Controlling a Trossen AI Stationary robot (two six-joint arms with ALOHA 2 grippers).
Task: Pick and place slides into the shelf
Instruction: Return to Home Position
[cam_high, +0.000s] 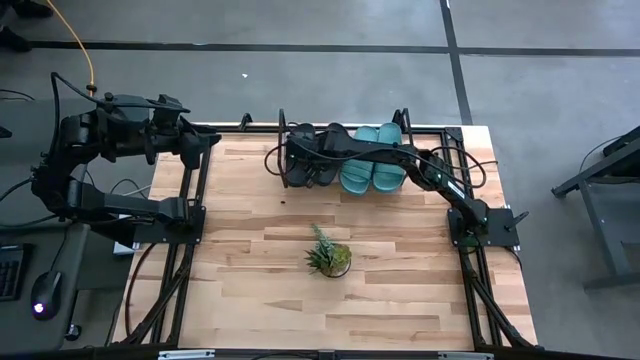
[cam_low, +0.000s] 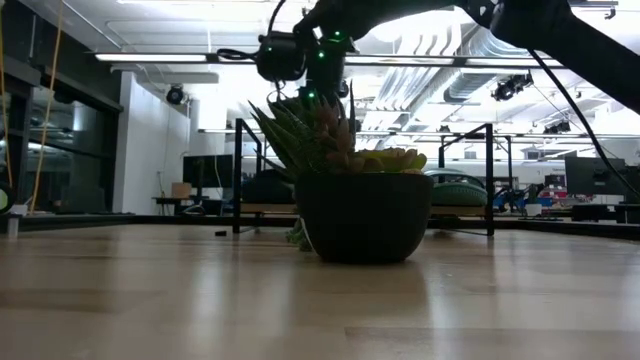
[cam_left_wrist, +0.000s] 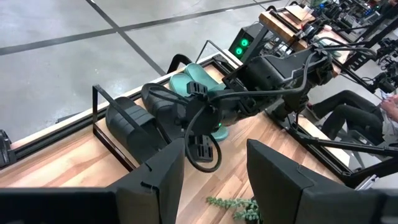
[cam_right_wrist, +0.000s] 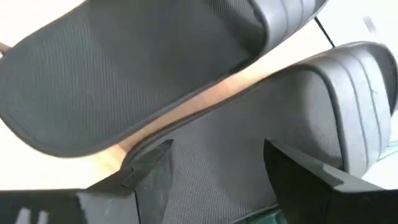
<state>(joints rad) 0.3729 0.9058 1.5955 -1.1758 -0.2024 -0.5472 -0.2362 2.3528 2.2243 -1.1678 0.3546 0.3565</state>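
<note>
Recording the shelf (cam_low: 490, 175) standing along the far edge of the table (cam_high: 400, 290), well behind the potted plant (cam_high: 328, 258) sitting near the table's middle. Counting four slides resting side by side on the shelf board: two black slides (cam_high: 308, 172) occupying the end nearer the left arm, two teal slides (cam_high: 372, 172) occupying the end nearer the right arm, the pairs lying just beside each other. Noting the right arm (cam_high: 440, 180) reaching from its base at the table's right edge diagonally across to the shelf, passing above the teal slides. Finding the right claw (cam_right_wrist: 216, 149) hanging close over the black slides, fingers (cam_right_wrist: 149, 171) standing wide apart and gripping nothing, the textured footbed of one black slide showing in the gap between them. Failing to determine any contact between fingertips and that slide. Noting the left arm (cam_high: 100, 135) sitting folded beyond the table's left edge, near the far left corner, well apart from the shelf. Finding the left claw (cam_left_wrist: 214, 177) partly open and carrying nothing, pointing across the table toward the shelf.
</note>
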